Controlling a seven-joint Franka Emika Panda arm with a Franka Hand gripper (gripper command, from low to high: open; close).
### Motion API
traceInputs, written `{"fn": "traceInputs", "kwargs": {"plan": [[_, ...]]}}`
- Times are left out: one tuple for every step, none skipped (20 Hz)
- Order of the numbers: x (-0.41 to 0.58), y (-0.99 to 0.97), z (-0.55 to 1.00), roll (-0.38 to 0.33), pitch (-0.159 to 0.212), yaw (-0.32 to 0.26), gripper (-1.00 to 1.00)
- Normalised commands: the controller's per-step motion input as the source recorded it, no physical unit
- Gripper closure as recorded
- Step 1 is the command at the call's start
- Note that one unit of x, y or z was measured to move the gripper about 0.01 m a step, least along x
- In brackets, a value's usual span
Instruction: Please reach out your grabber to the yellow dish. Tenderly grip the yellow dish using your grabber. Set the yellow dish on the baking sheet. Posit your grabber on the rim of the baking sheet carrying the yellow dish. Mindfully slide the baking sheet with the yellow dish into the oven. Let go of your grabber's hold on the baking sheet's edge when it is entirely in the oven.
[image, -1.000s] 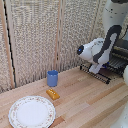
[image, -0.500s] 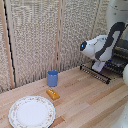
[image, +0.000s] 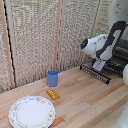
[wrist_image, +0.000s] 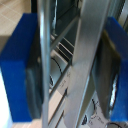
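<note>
the arm has shifted a little toward the exterior view's right over the last second, carrying the hand (image: 101, 64) closer to the oven (image: 119, 56), and the baking sheet (image: 95, 73) seems to have gone in with it, so less of the rack juts out over the wooden surface (image: 85, 102) than a moment ago. in the wrist view the two blue fingertips (wrist_image: 19, 67) sit close on either side of the rack's bright metal rim, with the thin wire bars running away behind; the hand is nearly closed and looks to be pinching that rim, contact showing on both sides. the yellow dish cannot be picked out in either picture; it may be sitting on the rack behind the arm or already inside the oven, but the exterior view is too small and blocked there to say. away from the work, the blue cup (image: 52, 78), the small orange-yellow block (image: 53, 93) just in front of it and the large patterned plate (image: 31, 111) lie where they were. judged from this, the slide-in step is under way and not finished: part of the rack is outside the oven mouth, so the grip on the rim should hold until the sheet is fully in.
</note>
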Motion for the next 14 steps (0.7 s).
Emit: {"fn": "traceInputs", "kwargs": {"plan": [[-0.154,-1.00,0.31,0.017,0.000,0.002,1.00],[-0.146,-1.00,0.32,0.015,0.000,0.004,1.00],[-0.137,-1.00,0.33,0.015,0.000,0.004,1.00],[-0.137,-1.00,0.33,0.015,0.000,0.000,1.00],[-0.126,-1.00,0.33,0.013,-0.006,0.000,1.00],[-0.123,-1.00,0.31,0.014,-0.010,0.000,1.00],[-0.100,-1.00,0.29,0.012,-0.013,0.000,1.00],[-0.077,-1.00,0.29,0.009,-0.013,0.009,1.00],[-0.066,-1.00,0.28,0.010,-0.011,0.015,1.00],[-0.054,-1.00,0.27,0.011,-0.013,0.017,1.00],[-0.029,-1.00,0.25,0.010,-0.014,0.022,1.00],[-0.006,-1.00,0.22,0.014,-0.018,0.022,1.00],[0.000,-1.00,0.18,0.007,-0.039,0.036,1.00],[0.000,-0.95,0.15,0.000,-0.056,0.057,1.00]]}}
